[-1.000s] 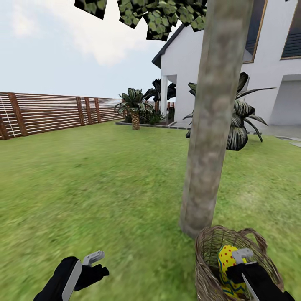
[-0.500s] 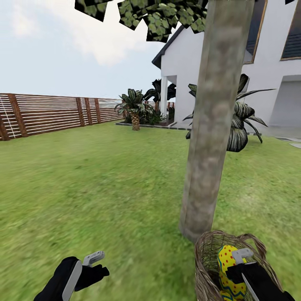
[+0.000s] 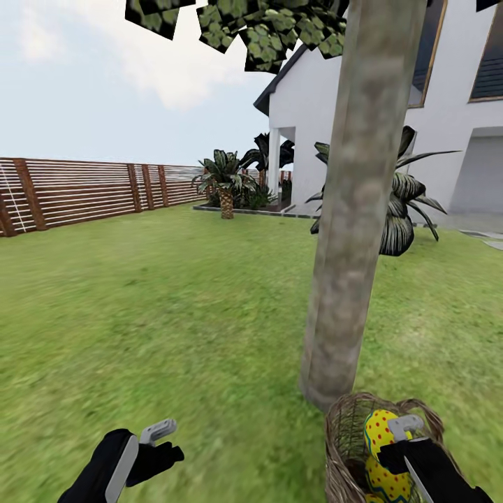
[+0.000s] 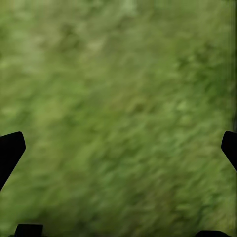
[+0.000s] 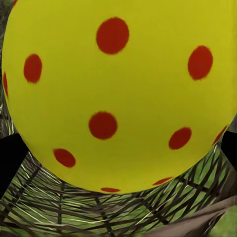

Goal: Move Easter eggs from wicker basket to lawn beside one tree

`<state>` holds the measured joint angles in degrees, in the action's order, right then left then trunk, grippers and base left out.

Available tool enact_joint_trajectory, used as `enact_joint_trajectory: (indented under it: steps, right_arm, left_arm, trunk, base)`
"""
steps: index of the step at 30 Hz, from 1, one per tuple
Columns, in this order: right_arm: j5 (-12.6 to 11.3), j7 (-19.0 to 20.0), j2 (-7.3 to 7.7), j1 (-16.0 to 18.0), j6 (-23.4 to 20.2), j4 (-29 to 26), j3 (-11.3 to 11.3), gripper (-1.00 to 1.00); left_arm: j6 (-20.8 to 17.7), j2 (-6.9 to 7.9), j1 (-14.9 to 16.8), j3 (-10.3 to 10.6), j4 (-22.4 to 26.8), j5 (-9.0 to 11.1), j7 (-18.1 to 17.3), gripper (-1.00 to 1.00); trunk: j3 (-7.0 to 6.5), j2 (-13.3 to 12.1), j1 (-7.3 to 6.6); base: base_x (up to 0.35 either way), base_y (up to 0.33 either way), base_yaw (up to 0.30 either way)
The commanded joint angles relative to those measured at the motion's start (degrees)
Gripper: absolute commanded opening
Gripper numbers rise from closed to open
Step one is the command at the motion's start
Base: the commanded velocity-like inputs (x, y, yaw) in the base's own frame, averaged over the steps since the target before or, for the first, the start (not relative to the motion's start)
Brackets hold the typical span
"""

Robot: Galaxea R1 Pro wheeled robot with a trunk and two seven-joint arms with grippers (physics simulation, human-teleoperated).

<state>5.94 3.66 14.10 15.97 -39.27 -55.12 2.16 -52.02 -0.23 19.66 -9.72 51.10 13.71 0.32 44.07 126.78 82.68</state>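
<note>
Right wrist view: egg (image 5: pixel 118 94) between right claw (image 5: pixel 118 153) fingers, over basket (image 5: pixel 74 210).

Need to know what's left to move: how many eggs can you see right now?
3. Three eggs sit in the basket beside the tree, one of them at the right hand.

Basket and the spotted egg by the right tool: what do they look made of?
Small brown open-weave basket: looks like woven wicker, matte, with crossing strands and grass showing through the gaps. Yellow egg with red dots: smooth, even surface with flat painted-looking colour; plastic or painted shell, the render leaves it open. It sits within the basket, at the right tool.
</note>
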Motion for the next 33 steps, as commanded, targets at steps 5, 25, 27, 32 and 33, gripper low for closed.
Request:
enact_joint_trajectory:
  steps: [5, 25, 27, 32, 33]
  right_arm:
    - [0.7, 0.4, 0.01, 0.0, -0.4, 0.1, 0.1, -1.0]
    - [0.4, 0.4, -0.04, 0.0, -0.1, 3.4, 0.0, -1.0]
    - [0.4, 0.4, -0.04, 0.0, -0.1, 3.4, 0.0, -1.0]
    - [0.5, 0.4, -0.04, 0.0, -0.1, 3.4, 0.0, -1.0]
    - [0.5, 0.4, -0.04, 0.0, -0.1, 3.4, 0.0, -1.0]
  left_arm:
    - [-0.3, -0.03, 0.0, -0.1, 0.1, 0.2, 0.0, 1.0]
    - [-0.3, 0.05, 0.0, -0.1, 0.1, 0.1, -0.1, 1.0]
    - [-0.3, 0.05, 0.0, -0.2, 0.1, 0.2, -0.1, 1.0]
    - [-0.3, -0.03, 0.0, -0.1, 0.1, 0.1, -0.1, 1.0]
    - [-0.4, -0.01, 0.0, -0.1, 0.1, 0.1, -0.1, 1.0]
  trunk:
    - [-0.84, -2.0, -1.11]
    - [-4.43, -10.0, -5.51]
    - [-4.61, -10.4, -5.73]
    - [-4.79, -10.8, -5.95]
    - [-4.97, -11.2, -6.17]
  base:
    - [0.0, 0.0, 0.0]
    - [-0.04, 0.0, 0.0]
    - [-0.235, 0.0, 0.0]
    - [-0.03, 0.0, 0.0]
    - [-0.002, 0.0, 0.0]
